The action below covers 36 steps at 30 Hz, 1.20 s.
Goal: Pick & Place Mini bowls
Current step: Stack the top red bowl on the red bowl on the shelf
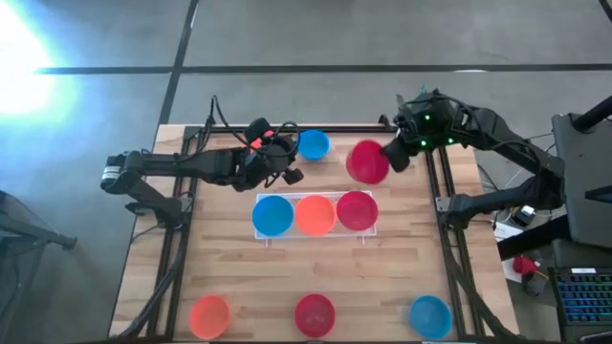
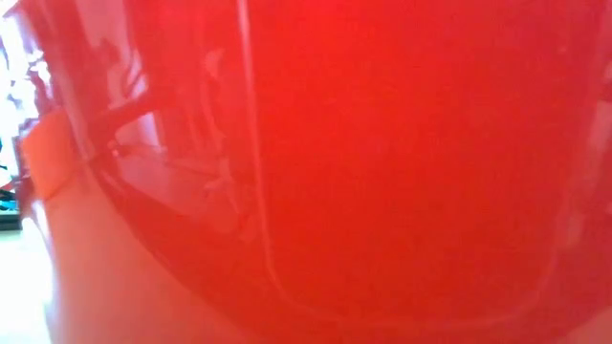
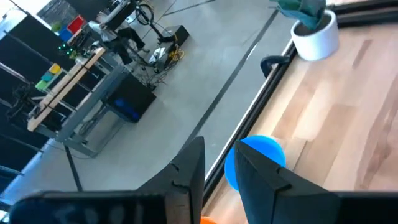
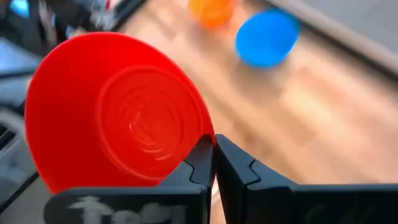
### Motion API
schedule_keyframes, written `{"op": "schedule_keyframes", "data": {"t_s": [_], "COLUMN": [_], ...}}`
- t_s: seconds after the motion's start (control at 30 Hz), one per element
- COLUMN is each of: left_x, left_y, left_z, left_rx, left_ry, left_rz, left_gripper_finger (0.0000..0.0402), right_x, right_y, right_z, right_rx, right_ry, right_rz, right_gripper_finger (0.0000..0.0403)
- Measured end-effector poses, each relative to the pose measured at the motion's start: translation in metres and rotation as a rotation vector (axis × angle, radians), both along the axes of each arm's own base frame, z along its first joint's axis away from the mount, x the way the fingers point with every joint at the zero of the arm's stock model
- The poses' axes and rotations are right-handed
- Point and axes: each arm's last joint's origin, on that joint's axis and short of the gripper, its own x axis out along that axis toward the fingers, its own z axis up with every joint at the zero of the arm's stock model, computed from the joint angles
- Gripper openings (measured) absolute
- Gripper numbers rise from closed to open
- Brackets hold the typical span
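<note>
My right gripper (image 1: 390,156) (image 4: 214,144) is shut on a red mini bowl (image 1: 367,161) above the far part of the table, right of centre. My left gripper (image 1: 287,162) (image 3: 217,152) hovers open near the far edge, just left of a blue mini bowl (image 1: 313,144) (image 3: 255,158) that rests on the table. A white tray (image 1: 316,234) at the table's middle carries a blue bowl (image 1: 273,214), an orange bowl (image 1: 315,214) and a red bowl (image 1: 356,210). An orange bowl (image 1: 209,315), a red bowl (image 1: 315,313) and a blue bowl (image 1: 429,316) stand along the near edge. My right gripper pinches the red bowl's rim (image 4: 198,140) between its two fingers, one finger on the inner side and one on the outer. The fingers come at it from the table's right. The bowl is lifted clear and tilted on edge, its hollow facing the wrist camera.
The near-edge red bowl (image 2: 382,172) fills the low view. A small white pot with a green plant (image 3: 316,34) stands at the far edge, beyond the blue bowl. Dark frame rails (image 1: 435,191) run along the table's sides and far edge. Bare wood lies between tray and near bowls.
</note>
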Motion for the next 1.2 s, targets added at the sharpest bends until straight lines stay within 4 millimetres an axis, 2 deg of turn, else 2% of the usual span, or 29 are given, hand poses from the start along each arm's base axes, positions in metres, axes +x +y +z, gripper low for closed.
{"op": "schedule_keyframes", "data": {"t_s": [0.17, 0.4, 0.77, 1.0, 1.2], "left_x": [-0.004, -0.004, -0.004, -0.005, -0.005], "left_y": [0.0, 0.0, 0.0, 0.001, 0.002], "left_z": [0.004, 0.005, 0.005, 0.005, 0.005], "left_rx": [-0.008, -0.008, -0.007, 0.006, 0.009], "left_ry": [-0.028, -0.03, -0.028, -0.008, -0.005], "left_rz": [0.006, 0.006, 0.007, 0.002, 0.001], "left_gripper_finger": [0.009, 0.009, 0.009, 0.009, 0.009], "right_x": [0.002, 0.011, 0.042, 0.058, 0.064], "right_y": [0.004, 0.009, 0.023, 0.022, 0.02], "right_z": [-0.01, -0.023, -0.042, -0.056, -0.062], "right_rx": [0.154, 0.253, 0.301, 0.304, 0.305], "right_ry": [0.065, 0.182, 0.283, 0.345, 0.371], "right_rz": [0.098, 0.111, 0.174, 0.197, 0.216], "right_gripper_finger": [0.0008, 0.0008, 0.0008, 0.0008, 0.0008]}}
